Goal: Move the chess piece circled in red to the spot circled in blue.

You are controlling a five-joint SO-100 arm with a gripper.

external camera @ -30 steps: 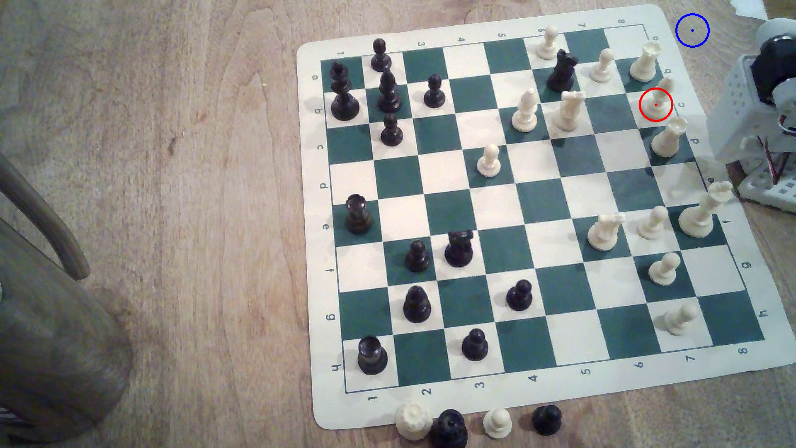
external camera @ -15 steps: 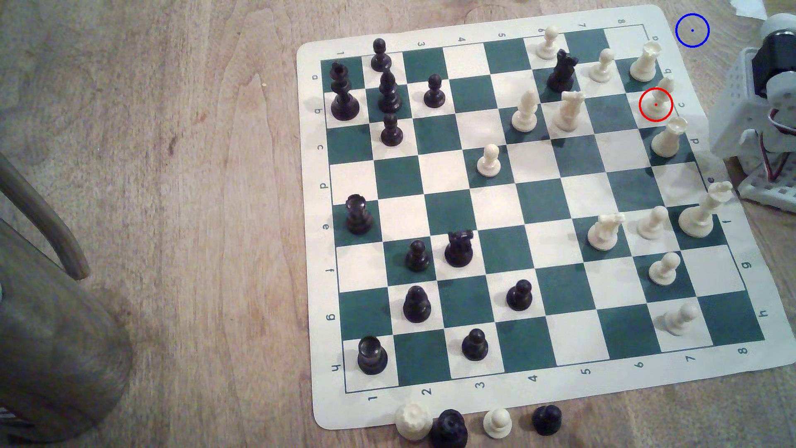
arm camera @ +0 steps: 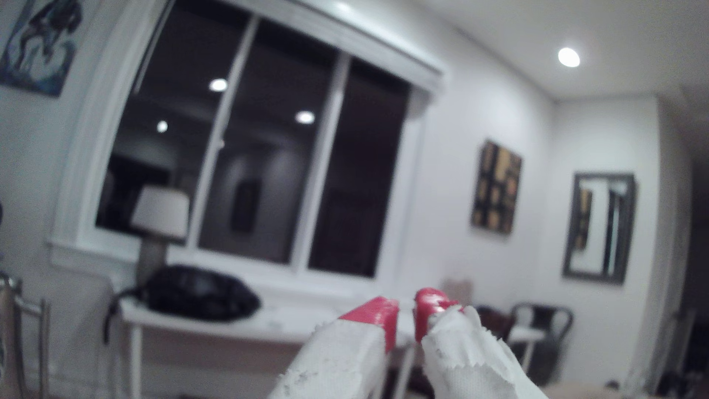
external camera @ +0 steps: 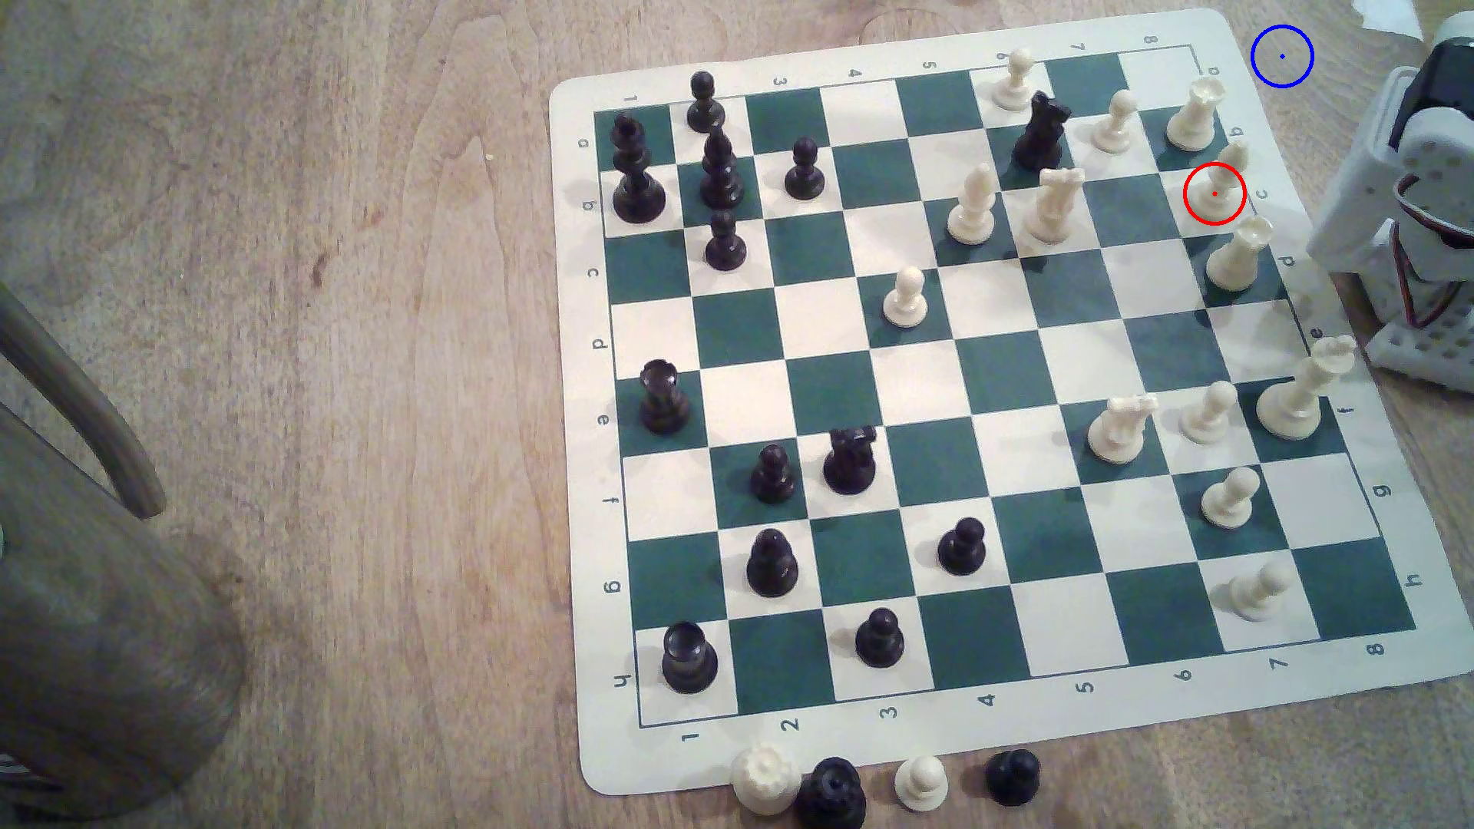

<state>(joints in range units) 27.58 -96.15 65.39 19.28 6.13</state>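
Two red-tipped fingers [arm camera: 378,314] of the gripper [arm camera: 406,312] stand nearly together with a thin slit between them, clasping nothing; white tape wraps them below the tips. They point out into a room, at a white desk [arm camera: 215,326] carrying a dark bag [arm camera: 199,291] and a lamp [arm camera: 159,215], with a dark window [arm camera: 268,153] beyond. In the exterior view the arm [external camera: 1412,215] sits at the exterior view's right edge, off the board [external camera: 574,446], its fingers out of that picture. On the arm's side of the board, the bishop [external camera: 1224,179] stands upright inside the red ring [external camera: 1185,194] on the board's last file, between a cream piece [external camera: 1194,115] and another [external camera: 1236,255]. The blue ring [external camera: 1254,56] lies on bare table [external camera: 319,319] just past the board's corner, apart from the bishop. Farther off stand black pieces, among them a king [external camera: 636,171] at the far side. Four spare pieces sit off the board's edge, a cream queen [external camera: 764,777] among them.
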